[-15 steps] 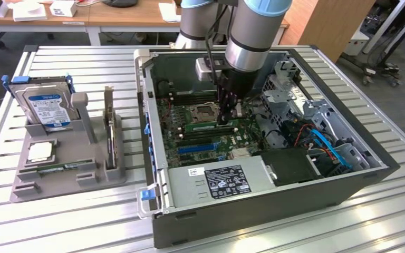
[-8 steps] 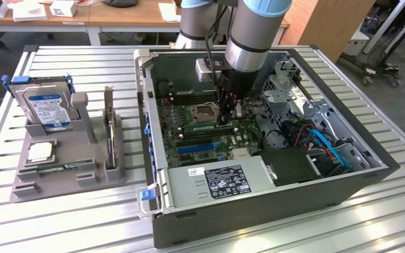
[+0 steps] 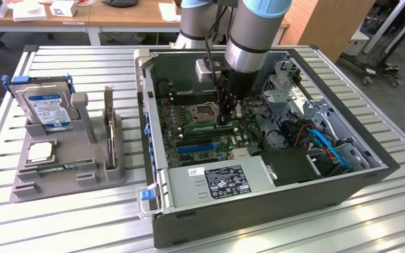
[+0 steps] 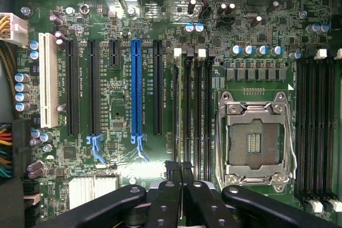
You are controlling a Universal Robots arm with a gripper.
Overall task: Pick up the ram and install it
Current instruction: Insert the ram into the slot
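The hand point(image 3: 223, 120) is lowered into the open computer case point(image 3: 371, 174), down to the motherboard point(image 3: 188, 142). Its fingers are pressed together. In the wrist view the dark fingertips point(image 4: 171, 177) meet directly over the bank of black memory slots point(image 4: 192, 110).

The ram point(image 3: 202, 127) stands on edge in a slot, with one end at the fingertips and the rest running toward the exterior view's left. Whether the fingers pinch its upper edge cannot be told.

The empty CPU socket point(image 3: 206, 112) lies just beyond the ram, on the far side. Long expansion slots lie on the near side, one of them blue point(image 4: 136, 89) and one white point(image 4: 48, 86).

Toward the exterior view's right, the metal drive cage point(image 3: 287, 92) and blue cables point(image 3: 329, 147) crowd the board. The arm point(image 3: 252, 37) rises over the far part of the case and hides it.

The power supply point(image 3: 210, 184) at the near wall carries a black-and-white sticker; its writing is too small to read.

On the worktop point(image 3: 61, 226) at the exterior view's left, well apart from the case, stands a grey holder point(image 3: 27, 187). It carries:
- an upright hard drive point(image 3: 48, 108) with a blue-and-silver label, text unreadable
- a dark expansion card point(image 3: 109, 132) on edge
- a second green stick point(image 3: 65, 167) standing on edge at its near end
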